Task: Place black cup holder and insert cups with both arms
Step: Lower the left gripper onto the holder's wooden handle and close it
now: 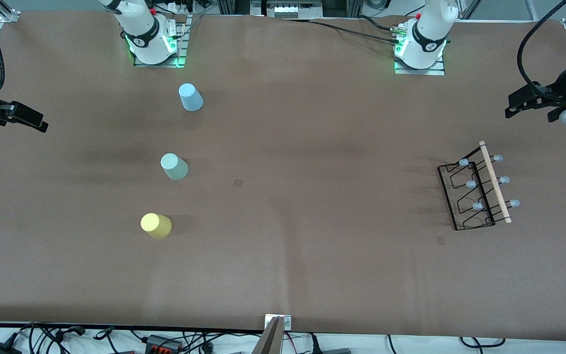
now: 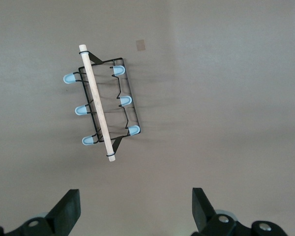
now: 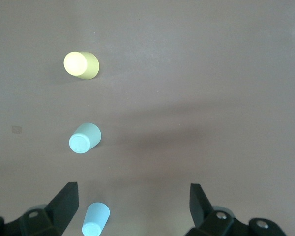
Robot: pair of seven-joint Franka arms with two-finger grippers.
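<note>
Pincers (image 2: 133,209) (image 3: 132,206) wide; black wire holder (image 1: 479,189)

Both arms ran off the front view's edges, the right gripper (image 1: 27,120) at nine o'clock, the left gripper (image 1: 523,105) at three. In the right wrist view the light blue cup (image 3: 95,220) was cropped at six o'clock, perhaps upside down.

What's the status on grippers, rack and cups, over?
Left gripper open above black cup holder, right gripper open above the cups. Blue cup, mint cup, yellow cup standing loose. Nothing in the way.
</note>
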